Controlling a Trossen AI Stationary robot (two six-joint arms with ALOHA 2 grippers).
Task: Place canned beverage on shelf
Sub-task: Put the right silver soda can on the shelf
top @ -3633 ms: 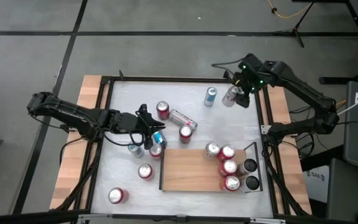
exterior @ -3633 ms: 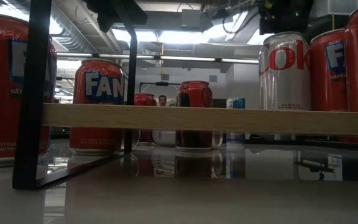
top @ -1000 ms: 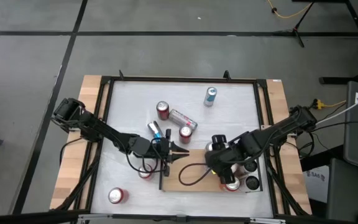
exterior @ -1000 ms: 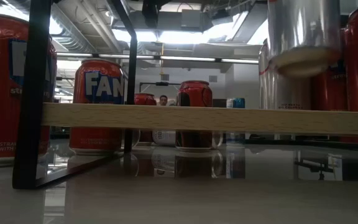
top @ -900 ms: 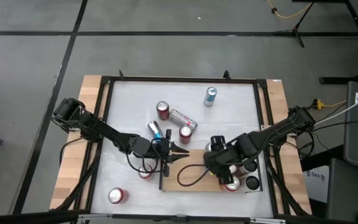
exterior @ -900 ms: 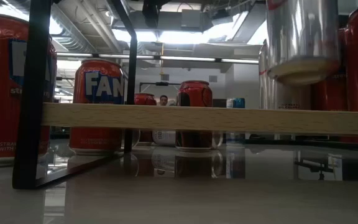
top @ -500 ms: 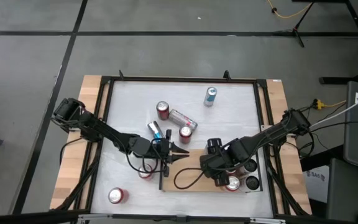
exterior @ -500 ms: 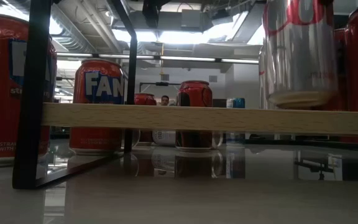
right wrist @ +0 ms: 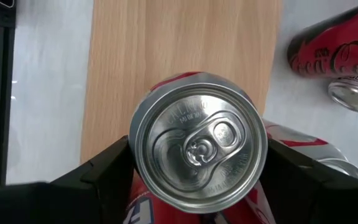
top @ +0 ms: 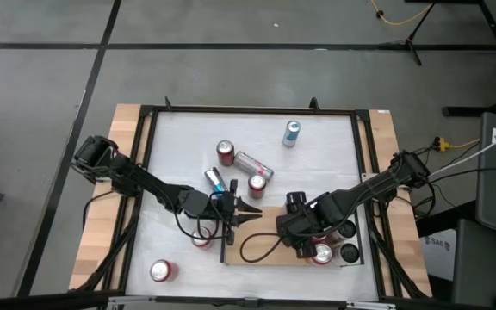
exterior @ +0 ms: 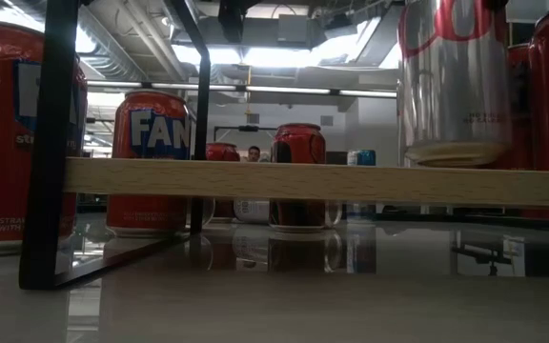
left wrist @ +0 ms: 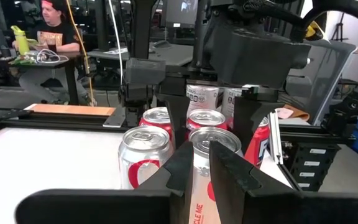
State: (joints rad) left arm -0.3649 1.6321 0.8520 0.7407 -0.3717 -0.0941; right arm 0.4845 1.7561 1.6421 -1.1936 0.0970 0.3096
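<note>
Right claw (right wrist: pixel 197 180) grips a silver can (right wrist: pixel 199 148) by its sides, upright, over the shelf (top: pixel 261 226) beside the cans already standing at its right end. In the low view the can's base (exterior: pixel 451 151) sits just above the board edge, apparently not yet resting. Judgement: lower straight down, keep it vertical, release only once the base is flat; watch clearance to the neighbouring red cans (top: pixel 321 253). Left claw (top: pixel 246 210) waits at the shelf's left rail over the worktop (top: pixel 179 164), fingers nearly closed, holding nothing visible.
</note>
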